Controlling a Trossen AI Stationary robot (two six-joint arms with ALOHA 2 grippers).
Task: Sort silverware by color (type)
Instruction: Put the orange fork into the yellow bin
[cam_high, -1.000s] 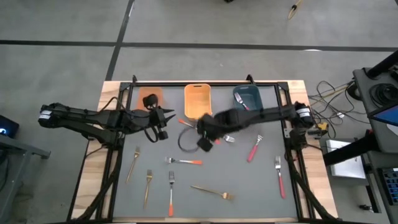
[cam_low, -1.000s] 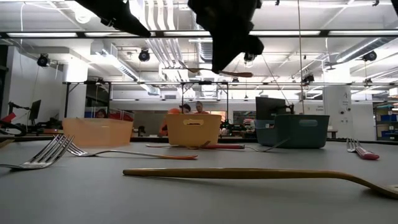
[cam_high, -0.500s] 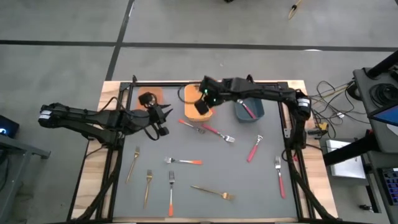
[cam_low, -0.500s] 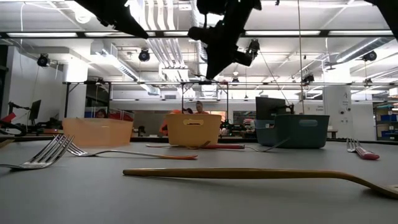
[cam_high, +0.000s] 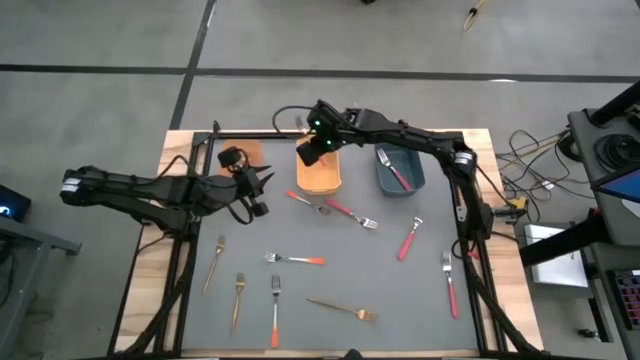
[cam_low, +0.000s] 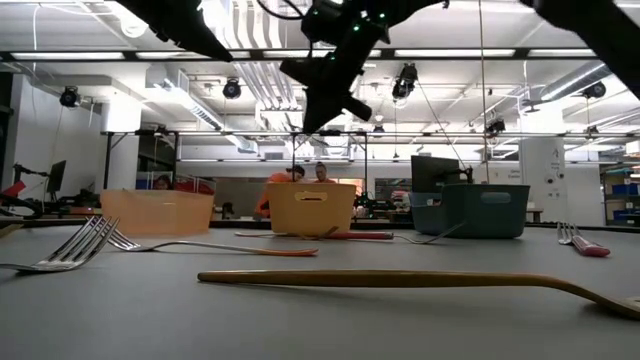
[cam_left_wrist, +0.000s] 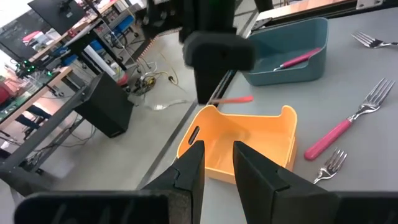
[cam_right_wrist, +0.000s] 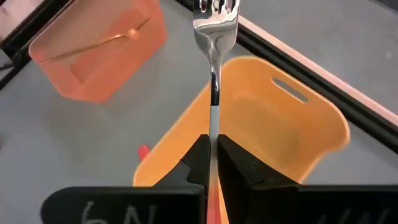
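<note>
Forks (cam_high: 296, 259) scattered over the grey bench (cam_high: 400, 300), seen from above; right gripper (cam_high: 312, 148) poised above the yellow bin (cam_high: 320, 175), left gripper (cam_high: 262, 197) just left of that bin, a pink-handled fork (cam_high: 396, 171) lying in the blue bin (cam_high: 412, 178) right of it.

From bench level: gold fork (cam_low: 420, 281) lying nearest, yellow bin behind, right gripper high above it.

From the left wrist: jaws narrowly parted, holding nothing, aimed at the yellow bin.

From the right wrist: jaws pinched on an orange-handled fork (cam_right_wrist: 212, 74), tines out past the yellow bin; orange bin (cam_right_wrist: 99, 53) beside.
</note>
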